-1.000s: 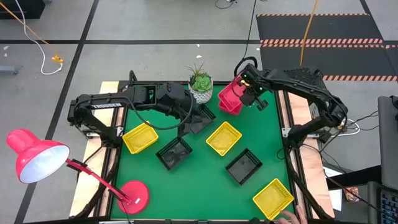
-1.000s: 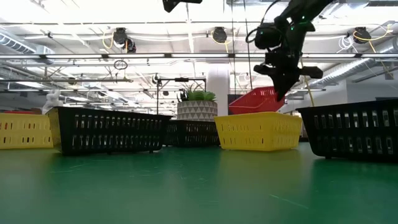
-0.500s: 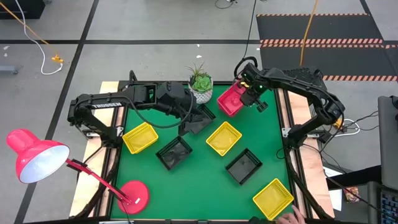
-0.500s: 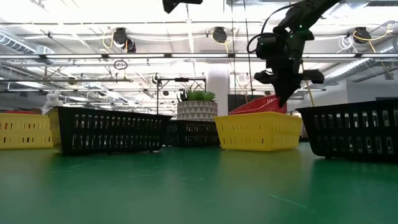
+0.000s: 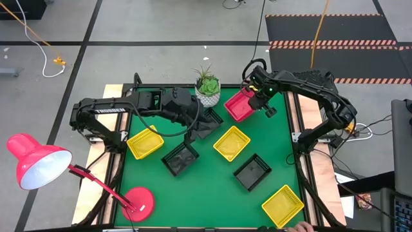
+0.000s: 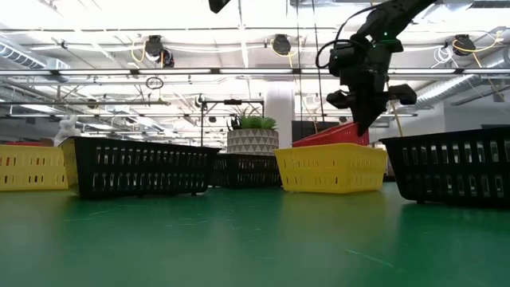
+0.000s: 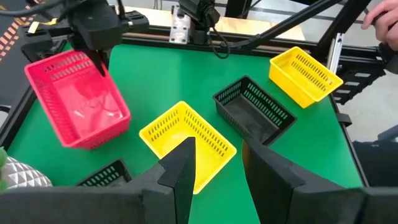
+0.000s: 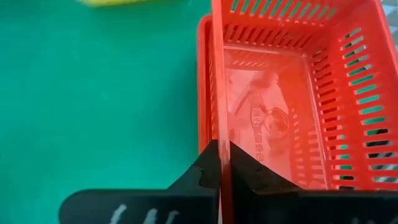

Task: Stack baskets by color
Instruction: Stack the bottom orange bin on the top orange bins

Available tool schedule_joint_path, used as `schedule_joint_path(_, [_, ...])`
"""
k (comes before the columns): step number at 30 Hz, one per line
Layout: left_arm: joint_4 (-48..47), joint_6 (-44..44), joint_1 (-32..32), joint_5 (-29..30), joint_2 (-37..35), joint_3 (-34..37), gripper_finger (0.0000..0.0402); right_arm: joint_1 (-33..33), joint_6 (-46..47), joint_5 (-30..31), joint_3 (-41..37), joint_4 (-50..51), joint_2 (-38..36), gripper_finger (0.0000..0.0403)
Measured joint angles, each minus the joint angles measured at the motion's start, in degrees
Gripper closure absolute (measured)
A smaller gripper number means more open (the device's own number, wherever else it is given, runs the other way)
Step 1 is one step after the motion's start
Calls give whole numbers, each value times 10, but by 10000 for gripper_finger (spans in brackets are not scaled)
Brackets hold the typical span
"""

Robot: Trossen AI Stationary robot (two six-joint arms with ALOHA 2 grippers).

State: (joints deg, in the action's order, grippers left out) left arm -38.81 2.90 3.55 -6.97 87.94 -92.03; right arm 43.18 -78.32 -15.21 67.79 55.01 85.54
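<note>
The right tool (image 5: pixel 255 98) is clenched on one wall of a red-pink basket (image 5: pixel 239 105), which sits just below it at the far edge of the green tabletop (image 5: pixel 206 187), beside the white plant pot (image 5: pixel 207 95). The left tool (image 5: pixel 198 124) hovers with fingers apart, grasping nothing, over a black basket (image 5: pixel 207 125). A yellow basket (image 5: pixel 231 143) lies between both tools.

Glossy plastic mesh red basket (image 8: pixel 292 106); matt green table mat (image 5: pixel 206 187).

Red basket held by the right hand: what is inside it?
The red basket shows a bare glossy floor with reflections; no loose item inside. The right hand pinches its wall. A second rim shows outside that wall, suggesting nesting.
</note>
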Motion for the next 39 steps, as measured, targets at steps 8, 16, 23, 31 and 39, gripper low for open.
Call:
schedule_joint_path(8, [0,14,-4,1,0,0,270,0,18,-5,-8,-19,0,402])
schedule_joint_path(16, [0,21,-24,20,0,0,270,0,49,-14,-83,-133,0,401])
schedule_joint_path(23, [0,21,-26,26,0,0,270,0,135,43,-94,-168,0,371])
schedule_joint_path(31, [0,22,-26,26,1,0,270,4,214,48,-94,-176,-3,294])
schedule_joint_path(39, [-1,24,-26,26,1,0,270,4,260,47,-95,-174,-60,247])
